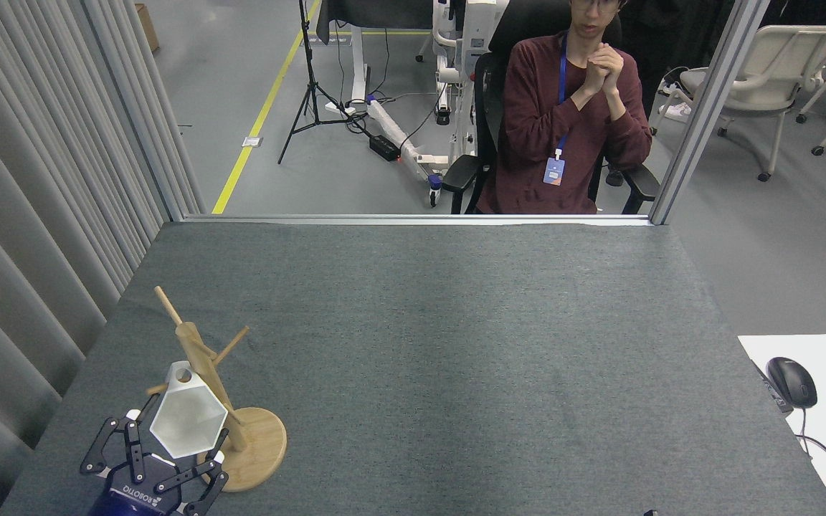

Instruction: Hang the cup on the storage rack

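Note:
The white faceted cup is at the near left of the table, its hexagonal mouth facing up toward me. My left gripper is shut on its lower body from below. The cup's tab handle with its round hole points away from me and lies against the post of the storage rack. A short peg end shows just left of the handle; whether it passes through the hole cannot be told. The rack's post leans to the left over its round base. My right gripper is out of view.
Grey curtain panels run close along the table's left edge. A person in a dark red top sits behind the far edge. A white desk with a mouse adjoins the table at the right.

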Controlling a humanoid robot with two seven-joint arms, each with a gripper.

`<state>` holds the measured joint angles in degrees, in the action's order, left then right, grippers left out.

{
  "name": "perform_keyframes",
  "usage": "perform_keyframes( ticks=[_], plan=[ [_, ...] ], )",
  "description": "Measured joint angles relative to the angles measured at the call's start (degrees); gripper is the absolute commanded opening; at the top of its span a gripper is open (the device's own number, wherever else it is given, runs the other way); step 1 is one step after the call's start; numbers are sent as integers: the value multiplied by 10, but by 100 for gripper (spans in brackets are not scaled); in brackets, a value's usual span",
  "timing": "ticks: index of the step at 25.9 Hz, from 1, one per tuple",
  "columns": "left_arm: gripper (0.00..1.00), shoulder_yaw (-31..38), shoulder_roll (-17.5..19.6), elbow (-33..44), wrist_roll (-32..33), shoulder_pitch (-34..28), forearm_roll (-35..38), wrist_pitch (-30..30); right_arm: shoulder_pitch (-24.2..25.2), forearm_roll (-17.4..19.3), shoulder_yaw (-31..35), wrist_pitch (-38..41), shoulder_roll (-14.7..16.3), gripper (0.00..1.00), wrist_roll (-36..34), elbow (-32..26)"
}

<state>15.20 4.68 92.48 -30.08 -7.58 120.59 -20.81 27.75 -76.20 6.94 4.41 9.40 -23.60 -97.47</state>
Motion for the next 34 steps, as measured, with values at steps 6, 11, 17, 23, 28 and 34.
perform_keyframes(
  ticks=[6,11,17,23,28,34],
  plan=[
    [99,1,-3,-14,0,-2,-1,5,-1,0,0,0,0,98,0,0],
    [99,2,-4,-28,0,-2,-2,9,-1,0,0,0,-1,98,0,0],
    [99,2,-5,-39,0,-2,-3,15,-1,0,0,0,-1,98,-1,0],
    [99,2,-5,-46,0,-4,-3,22,-2,0,0,0,-1,98,-1,0],
    [99,2,-9,-47,-1,-12,-4,23,-3,0,0,0,-1,98,-3,0],
    [99,3,-18,-47,-5,-27,-4,23,-3,0,-1,0,-2,98,-1,0]
  ],
)
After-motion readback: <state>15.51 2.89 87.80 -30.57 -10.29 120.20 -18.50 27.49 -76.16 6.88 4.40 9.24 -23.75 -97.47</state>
